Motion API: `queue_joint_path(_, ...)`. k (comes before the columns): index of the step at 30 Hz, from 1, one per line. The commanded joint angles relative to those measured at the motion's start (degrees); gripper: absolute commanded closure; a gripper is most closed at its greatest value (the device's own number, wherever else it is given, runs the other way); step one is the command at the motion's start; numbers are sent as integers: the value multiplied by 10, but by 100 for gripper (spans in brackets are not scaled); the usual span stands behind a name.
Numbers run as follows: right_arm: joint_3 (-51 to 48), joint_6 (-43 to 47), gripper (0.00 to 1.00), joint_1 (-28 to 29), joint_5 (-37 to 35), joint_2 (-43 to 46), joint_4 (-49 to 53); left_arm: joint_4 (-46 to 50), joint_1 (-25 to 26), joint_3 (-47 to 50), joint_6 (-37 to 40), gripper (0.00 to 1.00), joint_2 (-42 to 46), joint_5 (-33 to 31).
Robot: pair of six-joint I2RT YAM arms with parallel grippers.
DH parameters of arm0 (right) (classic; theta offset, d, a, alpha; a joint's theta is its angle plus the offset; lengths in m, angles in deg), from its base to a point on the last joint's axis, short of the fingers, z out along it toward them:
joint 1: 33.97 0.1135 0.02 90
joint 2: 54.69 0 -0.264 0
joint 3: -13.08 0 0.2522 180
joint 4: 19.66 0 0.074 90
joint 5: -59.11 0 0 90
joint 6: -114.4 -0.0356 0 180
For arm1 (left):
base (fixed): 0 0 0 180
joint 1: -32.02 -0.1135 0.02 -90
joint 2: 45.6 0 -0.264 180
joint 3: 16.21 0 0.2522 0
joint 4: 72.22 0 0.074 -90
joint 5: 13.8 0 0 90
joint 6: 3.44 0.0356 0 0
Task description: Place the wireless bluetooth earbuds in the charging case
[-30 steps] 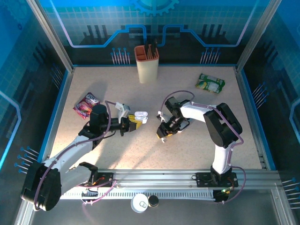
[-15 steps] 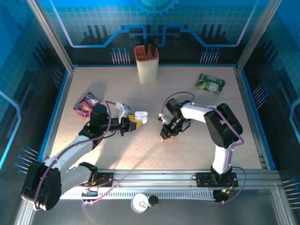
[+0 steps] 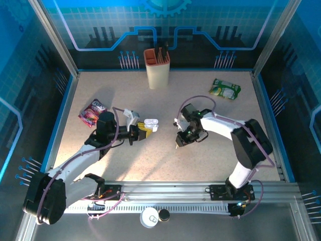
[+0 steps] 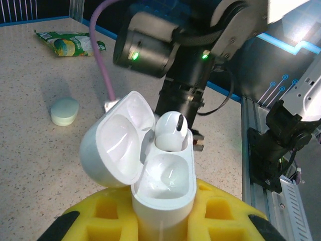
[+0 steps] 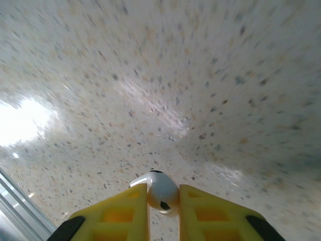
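Noted left gripper (image 4: 163, 213) clenched on case (image 4: 165, 186), lid open; one earbud (image 4: 169, 131) seated in far socket, near socket vacant. Found right gripper (image 5: 163, 201) pinching second earbud (image 5: 156, 192) at bulb, above table (image 5: 200, 75), well apart from case. Judged light, rigid, slippery; advise firm bulb grip.

Glossy plastic charging case (image 4: 150, 165); glossy speckled table (image 5: 200, 75).
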Motion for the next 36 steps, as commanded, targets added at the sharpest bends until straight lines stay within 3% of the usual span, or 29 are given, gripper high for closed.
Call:
queue_joint_path(1, -6, -22, 83, -1, -63, 84, -49, -19, -6, -20, -3, 90, -11, 10)
queue_joint_path(7, 17, -7, 85, 9, -138, 197, -71, -36, -5, -26, -11, 90, -34, -5)
queue_joint_path(13, 80, 42, 86, 67, -199, 249, -67, -63, -5, -36, -20, 90, -63, -18)
queue_joint_path(23, 189, 111, 86, 156, -241, 193, -63, -73, -4, -46, -21, 90, -76, -2)
queue_joint_path(36, 245, 151, 86, 213, -253, 103, -77, -79, -4, -39, -34, 90, -66, -3)
